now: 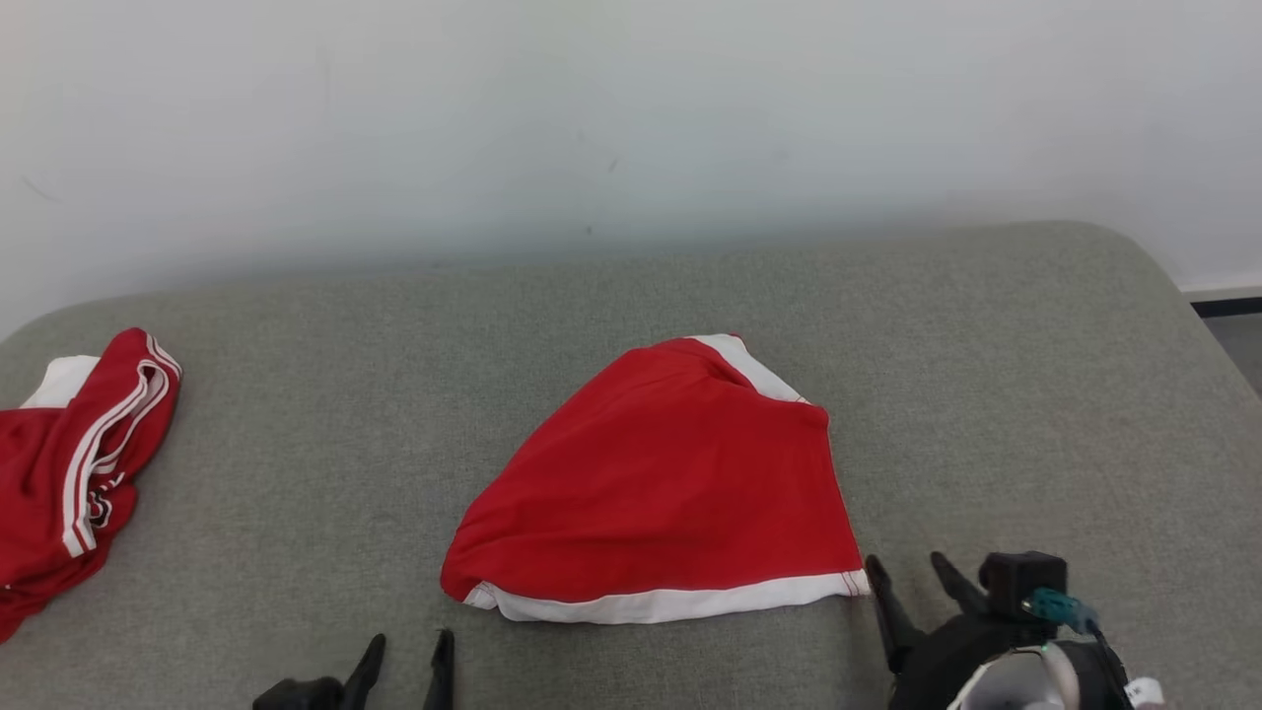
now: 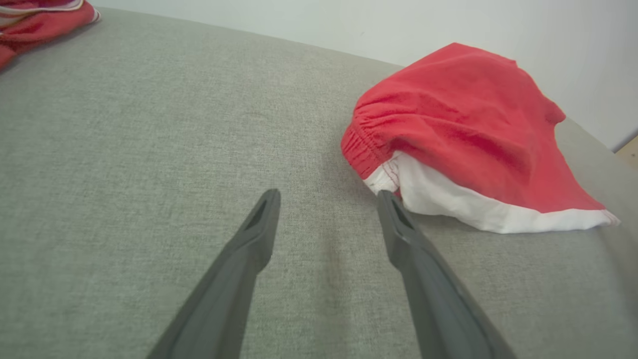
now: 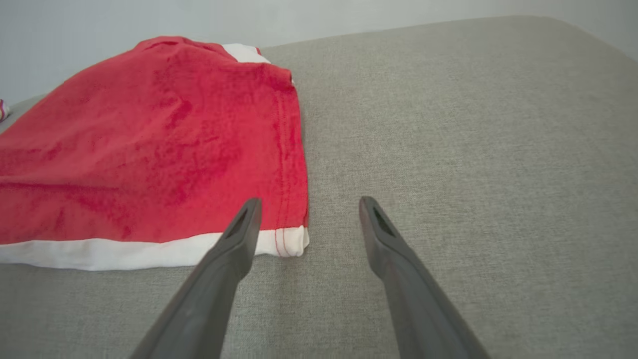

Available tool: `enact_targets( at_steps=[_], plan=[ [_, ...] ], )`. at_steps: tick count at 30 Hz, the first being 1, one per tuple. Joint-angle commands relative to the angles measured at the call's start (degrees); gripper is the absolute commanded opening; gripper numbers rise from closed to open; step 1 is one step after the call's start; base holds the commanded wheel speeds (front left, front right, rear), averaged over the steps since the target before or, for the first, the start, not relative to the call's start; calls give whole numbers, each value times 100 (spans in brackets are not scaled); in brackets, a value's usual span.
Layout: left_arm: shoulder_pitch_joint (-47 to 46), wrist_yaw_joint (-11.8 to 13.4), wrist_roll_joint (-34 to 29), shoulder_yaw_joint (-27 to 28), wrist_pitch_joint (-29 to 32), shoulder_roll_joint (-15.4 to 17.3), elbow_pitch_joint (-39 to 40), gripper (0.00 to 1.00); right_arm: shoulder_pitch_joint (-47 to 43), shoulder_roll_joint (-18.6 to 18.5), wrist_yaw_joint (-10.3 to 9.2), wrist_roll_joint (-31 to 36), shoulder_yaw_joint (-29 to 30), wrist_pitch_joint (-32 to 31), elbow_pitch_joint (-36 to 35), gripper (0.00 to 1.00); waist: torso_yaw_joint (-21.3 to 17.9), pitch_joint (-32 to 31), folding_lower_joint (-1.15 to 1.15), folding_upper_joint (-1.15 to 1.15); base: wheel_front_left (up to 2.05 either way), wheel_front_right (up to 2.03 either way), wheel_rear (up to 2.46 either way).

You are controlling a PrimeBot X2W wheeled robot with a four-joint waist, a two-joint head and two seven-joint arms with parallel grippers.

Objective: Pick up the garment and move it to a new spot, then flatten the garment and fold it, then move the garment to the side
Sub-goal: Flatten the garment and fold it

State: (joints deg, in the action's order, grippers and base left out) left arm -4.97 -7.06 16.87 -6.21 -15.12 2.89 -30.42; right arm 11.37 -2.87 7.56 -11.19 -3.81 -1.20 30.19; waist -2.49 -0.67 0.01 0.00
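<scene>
A red garment with a white hem lies folded in the middle of the grey cushioned surface. In the left wrist view the garment lies at the upper right, its gathered red edge and white hem just past my right-hand finger. The right wrist view shows the garment at the left, with its white hem corner by my left-hand finger. My left gripper is open near the front edge, left of the garment's near corner. My right gripper is open at the garment's near right corner. Neither holds anything.
A second red garment with white stripes lies bunched at the far left edge of the surface, also at the top left as the striped garment. A pale wall stands behind. The surface rounds off at the right.
</scene>
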Motion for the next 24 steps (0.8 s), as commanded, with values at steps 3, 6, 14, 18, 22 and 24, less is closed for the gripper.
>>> enact_targets(
  at_steps=[3,6,14,18,22,24],
  plan=[
    [-269,-5,124,-159,-4,4,-264,100,223,-2,-15,-158,-176,-75,257,100,-50,141,-1,0,0,0,0],
    [-483,33,247,-266,-4,3,-468,100,423,-2,-15,-288,-369,-110,522,100,-70,281,-1,0,0,0,0],
    [-912,53,386,-538,-4,4,-881,100,728,-2,-15,-601,-693,142,1016,100,-93,474,-1,0,0,0,0],
    [-1028,98,465,-580,-4,3,-962,100,825,-2,-15,-724,-833,240,1225,100,-146,496,-1,0,0,0,0],
    [-1060,95,530,-606,-4,4,-1004,100,914,-2,-15,-842,-945,341,1396,100,-181,488,-1,0,0,0,0],
    [-1090,82,558,-654,-4,3,-993,100,958,-2,-15,-887,-995,383,1480,100,-192,478,-1,0,0,0,0]
  ],
)
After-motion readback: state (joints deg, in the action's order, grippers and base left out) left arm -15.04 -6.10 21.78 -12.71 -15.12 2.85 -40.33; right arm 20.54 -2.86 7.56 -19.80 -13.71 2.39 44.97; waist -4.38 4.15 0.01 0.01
